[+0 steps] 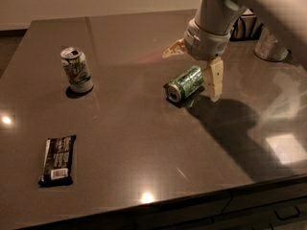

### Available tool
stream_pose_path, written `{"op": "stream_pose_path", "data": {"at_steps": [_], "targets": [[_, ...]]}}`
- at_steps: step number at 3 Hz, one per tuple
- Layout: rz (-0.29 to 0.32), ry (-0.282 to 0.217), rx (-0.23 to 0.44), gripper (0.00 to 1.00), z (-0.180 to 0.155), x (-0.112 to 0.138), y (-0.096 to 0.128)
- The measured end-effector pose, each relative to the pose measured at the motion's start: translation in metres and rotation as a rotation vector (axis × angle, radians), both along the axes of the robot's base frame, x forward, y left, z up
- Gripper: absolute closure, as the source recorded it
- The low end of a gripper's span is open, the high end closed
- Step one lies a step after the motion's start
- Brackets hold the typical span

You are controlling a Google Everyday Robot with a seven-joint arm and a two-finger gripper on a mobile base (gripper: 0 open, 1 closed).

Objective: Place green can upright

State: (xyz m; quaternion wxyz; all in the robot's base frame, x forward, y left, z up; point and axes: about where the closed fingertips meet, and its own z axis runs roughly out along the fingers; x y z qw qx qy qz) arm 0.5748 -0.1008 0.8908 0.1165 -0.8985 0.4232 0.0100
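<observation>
You have little done so far: the green can lies on its side on the counter, and your end effector hangs open over it, gripping nothing.

We've got our pale grey arm running in from the top right, thick cylindrical wrist angled down and left. Our two-finger gripper with tan fingers sits right of centre, upper half of view. Jaws spread wide: one finger sticks out left, the other hangs straight down.
</observation>
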Motion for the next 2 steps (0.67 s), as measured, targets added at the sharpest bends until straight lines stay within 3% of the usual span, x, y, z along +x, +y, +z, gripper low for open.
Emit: {"op": "stream_pose_path", "data": {"at_steps": [2], "targets": [[0.067, 0.052, -0.012, 0.00, -0.030, 0.004, 0.009]]}}
